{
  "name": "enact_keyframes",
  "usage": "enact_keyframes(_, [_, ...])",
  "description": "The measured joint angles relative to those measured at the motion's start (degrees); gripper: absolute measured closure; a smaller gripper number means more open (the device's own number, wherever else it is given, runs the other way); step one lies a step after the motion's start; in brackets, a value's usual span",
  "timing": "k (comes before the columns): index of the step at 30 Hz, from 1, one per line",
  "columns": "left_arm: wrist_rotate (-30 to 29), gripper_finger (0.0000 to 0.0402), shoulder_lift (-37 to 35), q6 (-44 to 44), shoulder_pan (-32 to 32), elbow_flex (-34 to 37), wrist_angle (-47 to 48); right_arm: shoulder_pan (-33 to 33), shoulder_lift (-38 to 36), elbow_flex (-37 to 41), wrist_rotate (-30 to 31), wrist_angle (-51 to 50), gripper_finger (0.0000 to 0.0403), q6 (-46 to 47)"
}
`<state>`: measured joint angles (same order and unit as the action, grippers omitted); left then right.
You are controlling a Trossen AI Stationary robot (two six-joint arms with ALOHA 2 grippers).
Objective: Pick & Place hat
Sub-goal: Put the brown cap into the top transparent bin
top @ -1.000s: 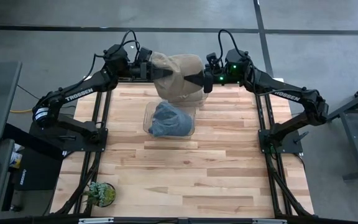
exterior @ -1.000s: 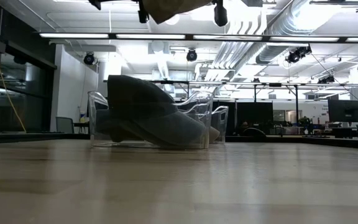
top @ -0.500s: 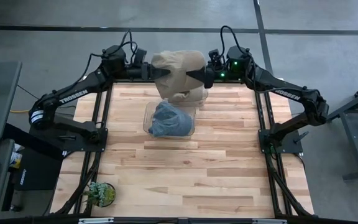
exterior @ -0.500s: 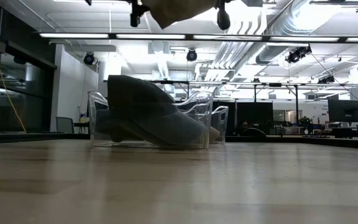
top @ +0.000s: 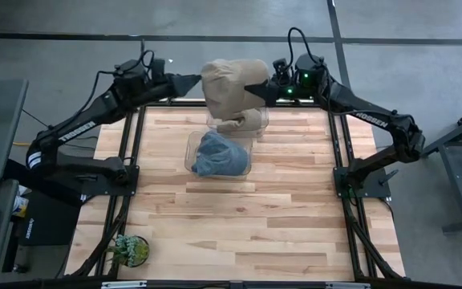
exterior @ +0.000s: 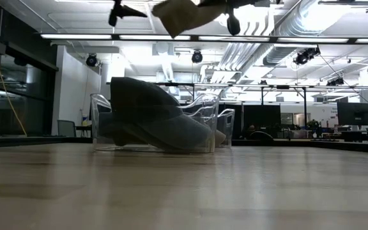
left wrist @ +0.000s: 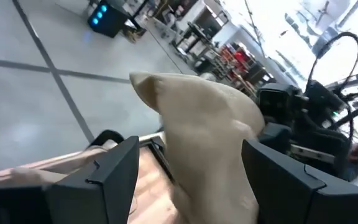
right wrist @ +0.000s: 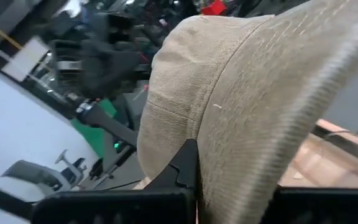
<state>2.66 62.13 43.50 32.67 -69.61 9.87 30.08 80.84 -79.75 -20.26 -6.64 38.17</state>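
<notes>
A tan cloth hat (top: 229, 90) hangs in the air over the table's far edge, high at the top of the low view (exterior: 181, 13). My right gripper (top: 257, 88) is shut on its right side. My left gripper (top: 191, 80) is open and stands just left of the hat, apart from it; in the left wrist view the hat (left wrist: 210, 137) shows ahead, beyond the spread fingers. A blue-grey hat (top: 217, 154) lies inside a clear container (top: 191, 156) on the table. My right gripper holds the tan hat by its right-hand edge (right wrist: 229, 155), the cloth pinched between the two fingers (right wrist: 182, 165). It comes in roughly level from the table's right. The hat is lifted clear and sags below and to the left of the hold.
A second clear container (top: 251, 122) stands on the far part of the table under the tan hat. A small potted plant (top: 129, 249) sits at the near left corner. The near half of the wooden table (top: 239, 233) is bare boards.
My left gripper has let go of the tan hat, opened, and drawn back toward the table's left. The hat, held by both grippers before, now hangs from the right gripper alone and has moved slightly toward the far edge, its left side swinging free.
</notes>
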Motion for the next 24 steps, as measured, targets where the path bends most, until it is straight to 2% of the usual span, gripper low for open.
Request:
enact_keyframes(3, [-1.18, 0.014, -2.38, -1.39, 0.0, -0.01, 3.02, 1.2, -0.03, 0.0, 0.37, -2.65, 0.0397, -1.1])
enact_keyframes(8, [-3.34, 0.014, -5.78, -2.86, -0.02, -0.01, 13.44, 2.79, -0.04, 0.0, 4.4, -10.87, 0.0397, -4.53])
enact_keyframes(14, [-4.74, 0.014, -8.86, -3.38, -0.02, -0.01, 22.52, 4.83, -0.04, 0.02, 6.54, -14.72, 0.0397, -6.73])
enact_keyframes(18, [-6.14, 0.0141, -11.2, -3.15, -0.02, 1.51, 23.79, 6.04, 0.43, 0.02, 6.7, -16.8, 0.0397, -7.05])
enact_keyframes(24, [-6.8, 0.0141, -16.93, 0.2, -0.02, 9.15, 21.98, 6.71, 3.28, 0.02, 6.34, -16.82, 0.0397, -6.95])
